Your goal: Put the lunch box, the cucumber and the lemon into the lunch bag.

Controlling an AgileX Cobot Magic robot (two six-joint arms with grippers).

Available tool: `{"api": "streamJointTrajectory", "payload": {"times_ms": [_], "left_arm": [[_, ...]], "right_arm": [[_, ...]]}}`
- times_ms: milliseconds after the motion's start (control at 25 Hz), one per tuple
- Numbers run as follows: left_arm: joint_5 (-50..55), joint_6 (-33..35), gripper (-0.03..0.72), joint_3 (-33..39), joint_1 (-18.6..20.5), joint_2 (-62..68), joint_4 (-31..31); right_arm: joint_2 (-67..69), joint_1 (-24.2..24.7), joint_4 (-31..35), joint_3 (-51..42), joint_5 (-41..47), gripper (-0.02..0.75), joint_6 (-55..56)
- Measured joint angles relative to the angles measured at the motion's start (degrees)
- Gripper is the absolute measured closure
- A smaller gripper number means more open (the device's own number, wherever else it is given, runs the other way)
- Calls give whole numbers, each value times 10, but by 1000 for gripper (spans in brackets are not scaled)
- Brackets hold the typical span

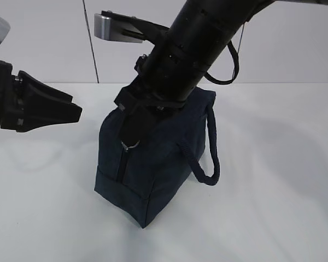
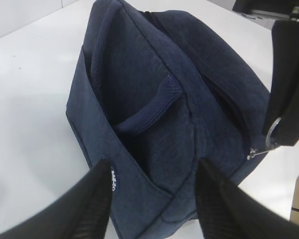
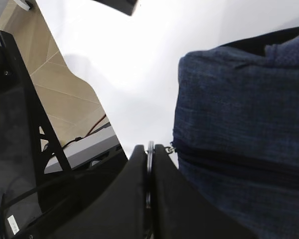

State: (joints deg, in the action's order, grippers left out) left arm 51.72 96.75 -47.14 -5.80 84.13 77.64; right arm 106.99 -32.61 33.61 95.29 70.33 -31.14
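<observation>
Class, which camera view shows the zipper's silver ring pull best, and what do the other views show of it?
The exterior view: the ring pull hangs in plain sight below the right claw. The right wrist view shows it edge-on between the fingers; the left wrist view shows only a partial arc.

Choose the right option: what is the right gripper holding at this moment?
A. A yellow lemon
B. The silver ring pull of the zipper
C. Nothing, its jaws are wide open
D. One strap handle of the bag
B: the right gripper has its jaws pressed together on the silver ring pull at the end of the lunch bag, while the strap handle hangs free.
</observation>
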Motion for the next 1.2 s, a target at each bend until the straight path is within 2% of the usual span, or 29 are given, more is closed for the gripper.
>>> {"api": "streamJointTrajectory", "payload": {"times_ms": [240,520,720,800,1000,1200], "left_arm": [[0,20,298,0,-8,25,6],[-15,61,297,0,-59,58,13],[-13,80,303,0,-62,70,40],[-12,83,343,0,-62,72,45],[8,87,545,0,-62,74,47],[19,87,639,0,-62,75,47]], "right_arm": [[0,0,23,-2,0,718,-19],[0,0,34,-3,0,718,-25],[0,0,35,-3,0,718,-26],[0,0,35,-3,-1,718,-26],[0,0,35,-3,-2,718,-29],[0,0,36,-3,-2,718,-31]]}}
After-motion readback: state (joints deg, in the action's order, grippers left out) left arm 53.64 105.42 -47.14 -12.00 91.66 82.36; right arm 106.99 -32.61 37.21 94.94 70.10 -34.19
